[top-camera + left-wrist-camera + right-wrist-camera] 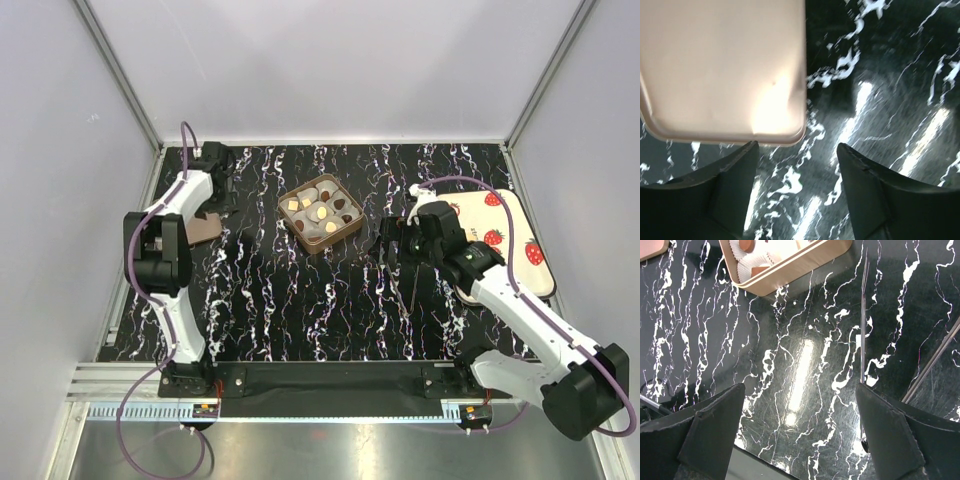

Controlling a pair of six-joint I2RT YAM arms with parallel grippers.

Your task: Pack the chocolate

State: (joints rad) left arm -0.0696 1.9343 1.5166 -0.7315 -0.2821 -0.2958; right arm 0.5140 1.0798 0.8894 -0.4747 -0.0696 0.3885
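Observation:
The chocolate (340, 204) sits as several dark and pale pieces in white paper cups inside a tan square box (345, 231) at the table's middle back. The right wrist view shows the box's near wall (790, 265) and two brown pieces (757, 270) at the top. My right gripper (388, 245) is open and empty just right of the box, well above the table (800, 390). My left gripper (222, 200) is open and empty at the back left (797, 150), beside a flat tan lid (722, 65), which also shows in the top view (200, 229).
A cream tray with red strawberry prints (505, 235) lies at the right edge under my right arm. Thin metal tweezers (862, 330) lie on the black marbled table by my right finger (890, 435). Walls close in the table on three sides.

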